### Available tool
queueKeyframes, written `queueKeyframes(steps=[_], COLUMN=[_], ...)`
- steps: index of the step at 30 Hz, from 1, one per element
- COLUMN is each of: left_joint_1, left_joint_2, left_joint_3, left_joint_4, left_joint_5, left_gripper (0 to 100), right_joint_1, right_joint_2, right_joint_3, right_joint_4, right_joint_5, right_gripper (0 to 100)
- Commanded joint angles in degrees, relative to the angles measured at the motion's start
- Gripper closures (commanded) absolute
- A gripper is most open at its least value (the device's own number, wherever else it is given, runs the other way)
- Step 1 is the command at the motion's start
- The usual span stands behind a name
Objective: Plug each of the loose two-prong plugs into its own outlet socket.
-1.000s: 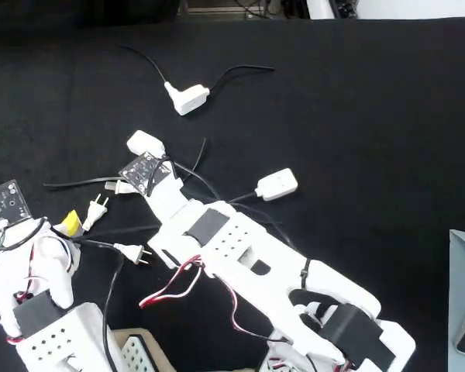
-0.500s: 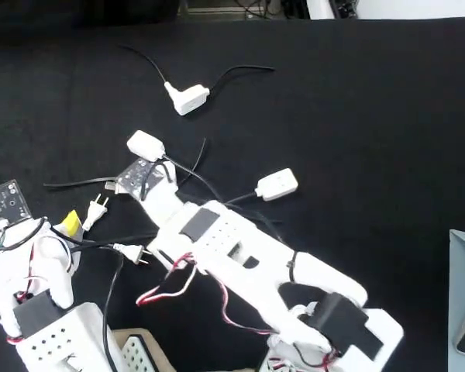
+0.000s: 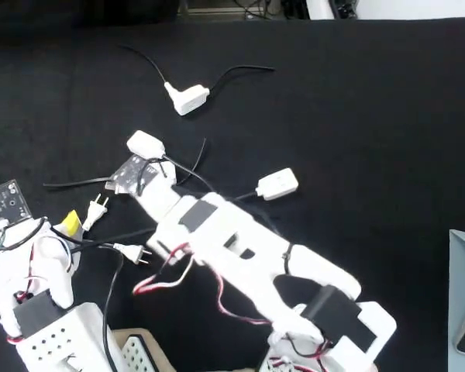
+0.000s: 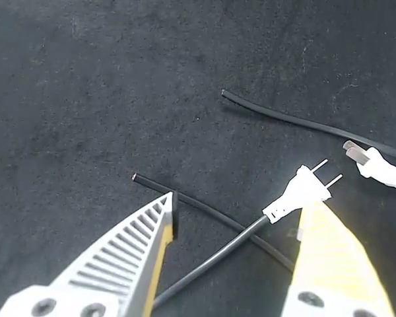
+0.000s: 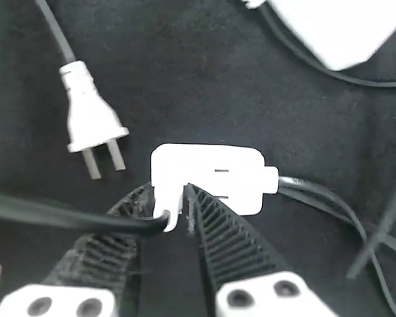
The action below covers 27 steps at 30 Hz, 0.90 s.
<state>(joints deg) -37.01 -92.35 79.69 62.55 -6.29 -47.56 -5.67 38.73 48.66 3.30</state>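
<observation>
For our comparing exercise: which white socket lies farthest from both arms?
The lone socket at the top of the high view; the other two lie right beside the outstretched arm.

No print seems readable on any plug [image 5: 91,122] or outlet socket [image 5: 218,175].

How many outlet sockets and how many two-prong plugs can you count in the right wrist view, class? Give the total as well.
Outlet sockets: 2
Two-prong plugs: 2
Total: 4
</observation>
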Motion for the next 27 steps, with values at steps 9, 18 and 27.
queueKeyframes(steps=[9, 18, 27], left_joint_1=[-0.7, -0.7, -0.4], left_joint_2=[-0.4, -0.4, -0.7], left_joint_3=[-0.1, -0.1, 0.7], left_joint_4=[-0.4, -0.4, -0.4], left_joint_5=[0.4, 0.4, 0.4], left_gripper=[70, 70, 70], right_joint_1=[12.2, 13.0, 15.9], right_joint_2=[0.5, -6.9, -16.2], right_joint_3=[0.4, -0.1, -0.5], right_joint_4=[-0.3, 2.2, 5.1], right_joint_5=[4.6, 4.6, 4.2], right_gripper=[98.6, 98.6, 98.6])
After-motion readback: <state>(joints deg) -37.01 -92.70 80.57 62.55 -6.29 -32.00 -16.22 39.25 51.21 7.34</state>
